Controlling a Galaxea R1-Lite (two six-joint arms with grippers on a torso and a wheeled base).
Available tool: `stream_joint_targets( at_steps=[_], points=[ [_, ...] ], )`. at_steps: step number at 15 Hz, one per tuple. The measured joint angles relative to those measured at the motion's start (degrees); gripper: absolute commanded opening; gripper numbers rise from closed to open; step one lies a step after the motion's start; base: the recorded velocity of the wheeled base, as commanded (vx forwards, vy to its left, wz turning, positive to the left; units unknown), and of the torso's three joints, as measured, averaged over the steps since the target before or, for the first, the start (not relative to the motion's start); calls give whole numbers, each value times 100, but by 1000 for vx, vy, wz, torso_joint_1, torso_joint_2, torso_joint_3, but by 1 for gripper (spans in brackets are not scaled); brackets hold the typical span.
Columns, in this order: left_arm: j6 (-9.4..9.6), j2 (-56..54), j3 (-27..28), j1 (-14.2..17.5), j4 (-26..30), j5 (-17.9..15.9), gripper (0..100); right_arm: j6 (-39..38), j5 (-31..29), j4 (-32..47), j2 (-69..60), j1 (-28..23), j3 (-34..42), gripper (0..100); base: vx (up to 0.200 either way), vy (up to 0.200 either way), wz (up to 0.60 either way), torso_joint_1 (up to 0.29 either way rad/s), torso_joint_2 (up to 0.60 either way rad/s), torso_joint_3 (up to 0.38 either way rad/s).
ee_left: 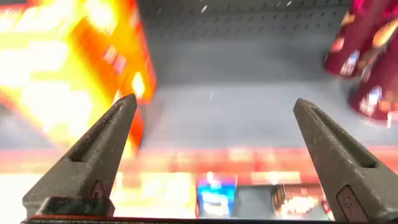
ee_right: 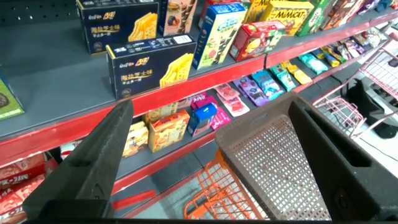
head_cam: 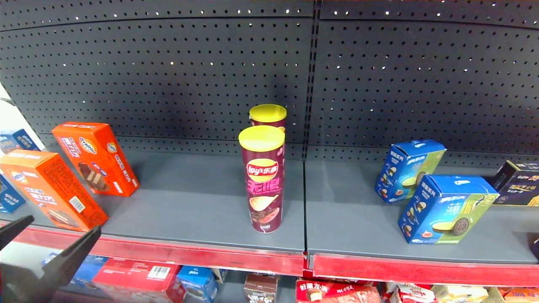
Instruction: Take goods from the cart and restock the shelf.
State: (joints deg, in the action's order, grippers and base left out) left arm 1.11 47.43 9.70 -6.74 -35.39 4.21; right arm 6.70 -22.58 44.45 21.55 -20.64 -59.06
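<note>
The left arm's jaws gape wide and empty before the red front rail of the grey metal shelf, beside barcoded orange cardboard boxes. The right arm's jaws, equally spread and empty, hang over an orange wire cart. Two maroon chip tubes with yellow lids, each with a chip pictured on its label, stand upright mid-shelf, one behind the other.

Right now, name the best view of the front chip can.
Head view: the front chip can stands whole, lid to base. Left wrist view catches a blurred maroon part; right wrist view faces black boxes instead.
</note>
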Motion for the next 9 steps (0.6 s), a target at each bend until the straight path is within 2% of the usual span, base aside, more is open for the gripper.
stream_joint_targets(
  at_steps=[2,5,7,8,9],
  points=[
    [-200,-887,-249,0,808,329,100,10,2,-6,5,6,-15,100,0,0,0,0,0,0],
    [-316,-2122,-274,0,2439,961,100,10,2,-22,18,0,-28,100,0,0,0,0,0,0],
    [-322,-2795,137,-1,3744,1534,100,5,0,-63,41,0,-48,100,0,0,0,0,0,0],
    [-318,-3044,374,-1,4140,1810,100,5,5,-77,50,-6,-50,100,0,0,0,0,0,0],
    [-272,-3228,562,0,4283,2070,100,5,6,-126,57,-11,-50,100,0,0,0,0,0,0]
  ],
)
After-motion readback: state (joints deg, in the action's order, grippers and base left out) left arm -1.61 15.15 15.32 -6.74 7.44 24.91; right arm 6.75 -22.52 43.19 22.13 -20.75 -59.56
